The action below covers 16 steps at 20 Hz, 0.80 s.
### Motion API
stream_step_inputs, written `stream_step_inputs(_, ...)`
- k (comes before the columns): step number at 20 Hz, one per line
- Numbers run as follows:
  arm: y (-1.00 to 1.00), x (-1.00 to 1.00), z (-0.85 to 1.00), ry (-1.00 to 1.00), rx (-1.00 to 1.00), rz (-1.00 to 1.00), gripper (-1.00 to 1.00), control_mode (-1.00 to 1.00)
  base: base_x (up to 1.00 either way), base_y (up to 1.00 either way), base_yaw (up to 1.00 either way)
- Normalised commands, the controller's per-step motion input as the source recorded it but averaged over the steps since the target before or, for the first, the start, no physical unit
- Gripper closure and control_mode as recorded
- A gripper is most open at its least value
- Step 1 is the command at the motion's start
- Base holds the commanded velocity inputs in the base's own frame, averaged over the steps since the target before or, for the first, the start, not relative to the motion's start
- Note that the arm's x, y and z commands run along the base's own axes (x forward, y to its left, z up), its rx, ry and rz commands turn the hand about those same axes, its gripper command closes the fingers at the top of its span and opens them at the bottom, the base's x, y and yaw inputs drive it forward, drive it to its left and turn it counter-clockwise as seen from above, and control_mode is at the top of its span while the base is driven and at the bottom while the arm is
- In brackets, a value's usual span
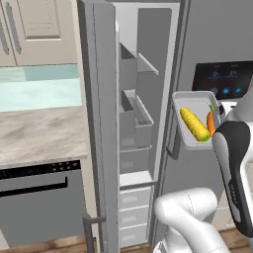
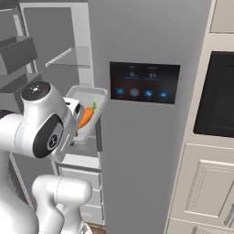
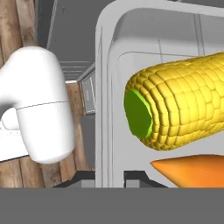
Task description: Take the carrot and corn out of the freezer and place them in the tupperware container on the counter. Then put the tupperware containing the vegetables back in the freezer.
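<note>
The tupperware container (image 1: 190, 100) hangs in the air in front of the open freezer (image 1: 136, 104), tilted toward the left base camera. In it lie the yellow corn (image 1: 194, 124) and, beside it, the orange carrot (image 1: 211, 123). My gripper (image 3: 110, 178) is shut on the container's rim (image 3: 105, 87), one fingertip on each side of the wall. The hand view shows the corn (image 3: 179, 111) close up with its green end, and the carrot (image 3: 192, 170) just below it. From the right base camera the carrot (image 2: 85, 116) shows in the tray (image 2: 87, 98), with my arm hiding the corn.
The freezer door (image 1: 96, 128) stands open to the left, with bins (image 1: 134, 116) on it. The fridge's shut right door carries a dark display panel (image 2: 144, 82). The marbled counter (image 1: 39, 133) and a dishwasher (image 1: 39, 197) lie left. A wall oven (image 2: 218, 96) is at the right.
</note>
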Motion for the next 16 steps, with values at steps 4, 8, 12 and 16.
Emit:
stream_step_inputs(4, 0.00, 0.00, 0.00, 0.00, 0.00, 0.00, 1.00, 1.00, 0.45, 0.19, 0.00)
stream_step_inputs(8, 0.00, 0.00, 0.00, 0.00, 0.00, 0.00, 1.00, 1.00, 0.04, 0.31, 0.00)
stream_step_inputs(12, 0.00, 0.00, 0.00, 0.00, 0.00, 0.00, 1.00, 1.00, 0.06, 0.33, 0.00)
stream_step_inputs(16, 0.00, 0.00, 0.00, 0.00, 0.00, 0.00, 1.00, 1.00, 0.10, 0.26, 0.00)
